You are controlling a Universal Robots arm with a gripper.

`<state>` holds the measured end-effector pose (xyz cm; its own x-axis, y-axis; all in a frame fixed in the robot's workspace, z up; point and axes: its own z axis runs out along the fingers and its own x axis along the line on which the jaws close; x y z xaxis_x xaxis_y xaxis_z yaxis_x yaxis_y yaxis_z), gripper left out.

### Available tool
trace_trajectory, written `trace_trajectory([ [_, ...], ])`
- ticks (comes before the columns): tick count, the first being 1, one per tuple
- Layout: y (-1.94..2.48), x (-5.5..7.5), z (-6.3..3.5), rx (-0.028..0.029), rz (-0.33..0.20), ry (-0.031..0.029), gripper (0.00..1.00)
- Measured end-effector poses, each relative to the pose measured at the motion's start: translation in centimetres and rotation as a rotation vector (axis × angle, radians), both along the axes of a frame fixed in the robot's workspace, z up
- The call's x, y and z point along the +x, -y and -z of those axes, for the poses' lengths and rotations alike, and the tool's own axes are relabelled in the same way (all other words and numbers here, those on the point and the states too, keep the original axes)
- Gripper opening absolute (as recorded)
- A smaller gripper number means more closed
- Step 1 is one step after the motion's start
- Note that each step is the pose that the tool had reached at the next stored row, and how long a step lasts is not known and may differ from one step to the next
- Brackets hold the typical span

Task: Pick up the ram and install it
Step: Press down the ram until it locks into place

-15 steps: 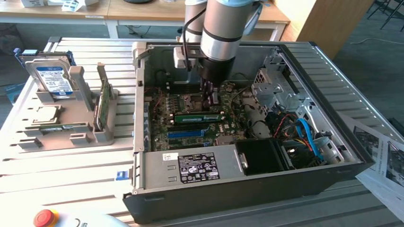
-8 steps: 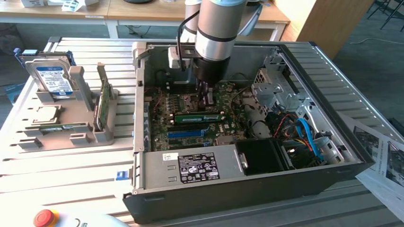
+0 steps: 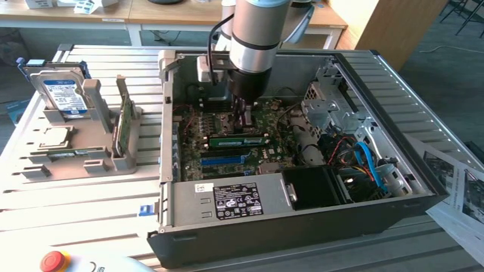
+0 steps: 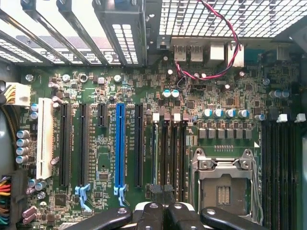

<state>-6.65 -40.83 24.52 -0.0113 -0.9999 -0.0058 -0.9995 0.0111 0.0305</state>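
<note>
Gripping: we find the jaws of the gripper [image 3: 246, 120] clenched, fingertips pressed together; we cannot tell whether they touch the ram.
Arm [image 3: 253, 34]: we see it reaching straight down into the open computer case [image 3: 264, 238].
Ram [image 3: 238, 138]: in the exterior view it stands on edge in a slot of the motherboard [image 3: 204, 130], just at 6 o'clock of the fingertips.
Wrist view: the closed gripper [image 4: 163, 191] hangs over the narrow black slots, beside the blue slot [image 4: 119, 143] of the motherboard [image 4: 100, 158].
Rack [image 3: 94, 133]: in the exterior view it sits at 9 o'clock of the case, with a hard drive [image 3: 64, 93] upright in it.
</note>
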Motion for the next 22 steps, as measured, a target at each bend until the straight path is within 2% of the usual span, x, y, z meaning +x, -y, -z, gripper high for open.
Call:
trace_trajectory([
  [14,0.14,-0.05,0.01,-0.0001,0.000,0.0000,0.11],
  [22,0.14,-0.10,0.62,0.0000,0.000,0.0009,0.11],
])
